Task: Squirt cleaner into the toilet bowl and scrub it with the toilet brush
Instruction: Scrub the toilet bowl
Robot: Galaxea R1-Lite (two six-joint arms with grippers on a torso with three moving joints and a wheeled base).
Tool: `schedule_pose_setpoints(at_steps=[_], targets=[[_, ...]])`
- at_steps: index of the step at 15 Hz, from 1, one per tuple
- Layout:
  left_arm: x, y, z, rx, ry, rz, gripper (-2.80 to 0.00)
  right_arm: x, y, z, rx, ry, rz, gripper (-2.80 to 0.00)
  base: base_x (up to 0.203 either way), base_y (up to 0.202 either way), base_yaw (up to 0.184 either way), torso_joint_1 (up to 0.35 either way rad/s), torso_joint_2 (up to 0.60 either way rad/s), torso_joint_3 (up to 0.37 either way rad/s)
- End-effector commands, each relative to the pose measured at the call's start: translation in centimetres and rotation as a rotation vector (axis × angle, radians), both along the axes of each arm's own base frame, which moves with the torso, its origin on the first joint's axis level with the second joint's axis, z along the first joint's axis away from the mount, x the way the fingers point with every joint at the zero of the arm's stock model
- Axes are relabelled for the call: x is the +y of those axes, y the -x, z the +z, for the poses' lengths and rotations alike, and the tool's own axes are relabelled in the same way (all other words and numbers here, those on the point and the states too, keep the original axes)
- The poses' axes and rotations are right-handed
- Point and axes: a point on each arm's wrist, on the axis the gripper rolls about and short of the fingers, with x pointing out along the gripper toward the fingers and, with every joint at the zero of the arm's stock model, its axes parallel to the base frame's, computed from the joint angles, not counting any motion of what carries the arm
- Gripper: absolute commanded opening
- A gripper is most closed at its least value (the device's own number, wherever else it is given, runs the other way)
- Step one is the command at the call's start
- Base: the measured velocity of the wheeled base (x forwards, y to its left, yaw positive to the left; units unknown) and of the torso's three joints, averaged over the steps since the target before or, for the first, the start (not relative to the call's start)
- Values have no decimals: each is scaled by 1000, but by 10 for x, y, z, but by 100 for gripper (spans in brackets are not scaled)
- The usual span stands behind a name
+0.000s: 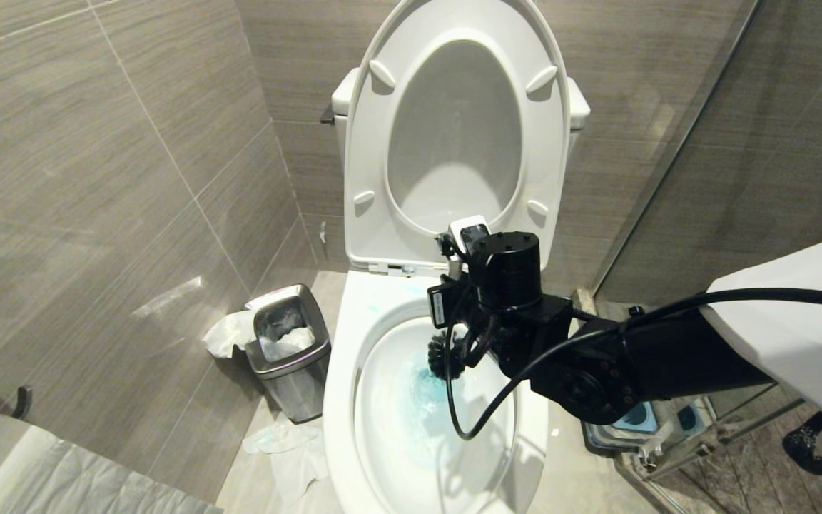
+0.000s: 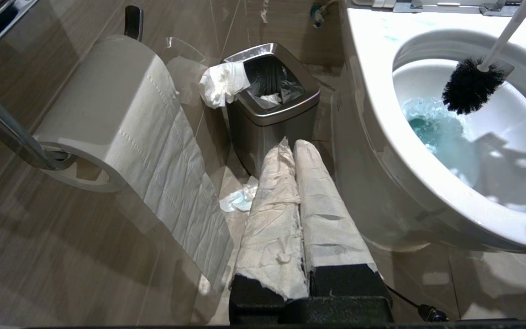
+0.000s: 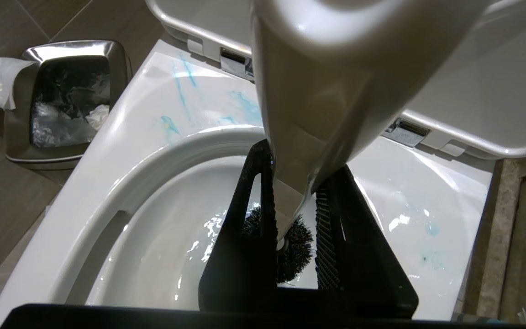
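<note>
Toilet brush (image 2: 472,85) clamped by right gripper (image 3: 290,214), bristles held above blue-tinted water in toilet bowl (image 1: 354,335); left gripper (image 2: 292,151) fully closed.

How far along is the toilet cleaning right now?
Done: turquoise-blue cleaner already tints the water in the white ceramic toilet bowl. In hand: the right claw grips the pale-handled, dark-bristled toilet brush, head inside the bowl above the water. Left: scrubbing; blue streaks remain on the rim.
</note>
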Motion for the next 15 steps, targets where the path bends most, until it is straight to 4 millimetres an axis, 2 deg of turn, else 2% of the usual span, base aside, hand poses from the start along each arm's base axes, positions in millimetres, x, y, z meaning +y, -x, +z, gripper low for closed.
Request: schedule_pose_setpoints(at_steps=[1,9,15], targets=[[0,0,0,1,0,0,-280,5,-5,-14,6,7,-2,-280,0,0,0,0,0,0],[0,0,0,1,0,-1,-280,28,-32,-75,41,37,-3,-280,0,0,0,0,0,0],[0,0,0,1,0,0,-280,35,-40,-99,60,62,-11,-280,0,0,0,0,0,0]])
